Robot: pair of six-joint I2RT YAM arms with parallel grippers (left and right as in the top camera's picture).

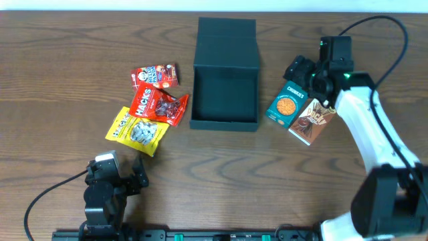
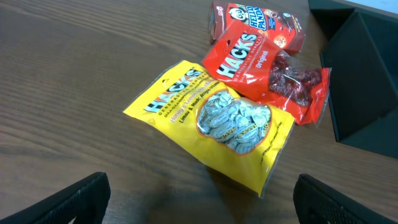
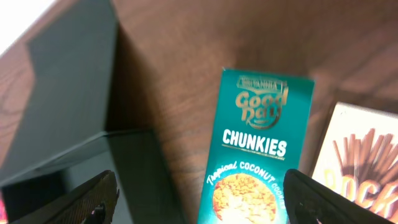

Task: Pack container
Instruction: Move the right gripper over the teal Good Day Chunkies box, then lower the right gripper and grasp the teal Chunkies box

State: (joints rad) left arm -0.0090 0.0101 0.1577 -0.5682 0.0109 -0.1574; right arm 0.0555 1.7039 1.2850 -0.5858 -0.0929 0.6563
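Nothing sits in the open box (image 1: 224, 124), so we judge we start by lowering our wide right fingers (image 3: 93, 199) onto the teal carton (image 3: 261, 143); our left fingers (image 2: 81, 196) gape too.

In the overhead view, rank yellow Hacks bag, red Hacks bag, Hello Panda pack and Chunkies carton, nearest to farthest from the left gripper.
From the left gripper:
1. Yellow Hacks bag, just ahead.
2. Red Hacks bag, behind the yellow one.
3. Hello Panda pack, farther back.
4. Chunkies carton, across the container.
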